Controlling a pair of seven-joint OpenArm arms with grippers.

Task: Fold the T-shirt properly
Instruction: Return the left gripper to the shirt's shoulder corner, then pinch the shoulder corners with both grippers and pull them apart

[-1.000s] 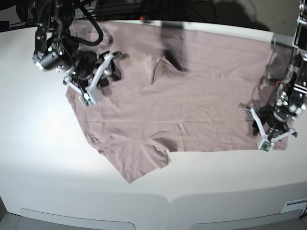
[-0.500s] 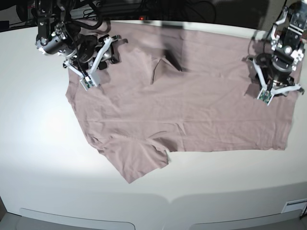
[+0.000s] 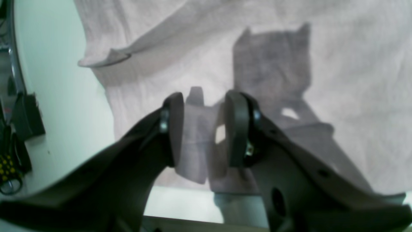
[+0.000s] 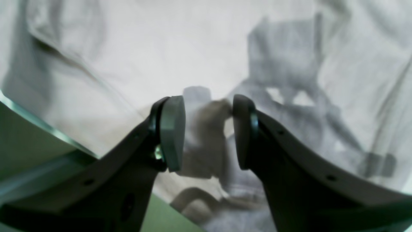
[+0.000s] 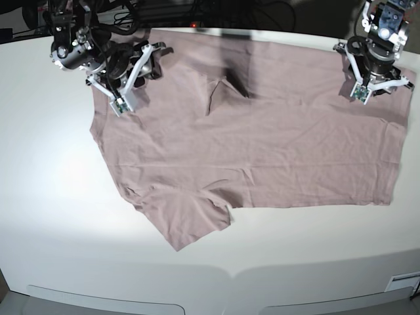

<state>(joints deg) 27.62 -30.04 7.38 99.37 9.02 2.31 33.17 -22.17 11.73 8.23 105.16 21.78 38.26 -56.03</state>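
A: Okay, where's the cloth?

B: The dusty pink-mauve short-sleeved cotton T-shirt (image 5: 256,138) lies spread flat and wrinkled on the white table (image 5: 59,216), under both tools. One sleeve sticks out toward the table's near edge, well apart from either gripper, and a small raised crease sits between the two grippers, nearer the right one.

A: Left gripper?

B: The left gripper (image 5: 379,82) hangs over the shirt's far corner, on the base view's right. In the left wrist view (image 3: 204,129) the jaws stand partly apart and the pink fabric lies flat below the dark pads (image 3: 237,129). The pads don't pinch it; the picture is blurred.

A: Right one?

B: The right gripper (image 5: 134,79) sits over the opposite far corner, by the shoulder edge. In the right wrist view (image 4: 208,132) the jaws stand partly apart too, with no cloth between them. No grip on the cloth. Table edge shows just beside that gripper.
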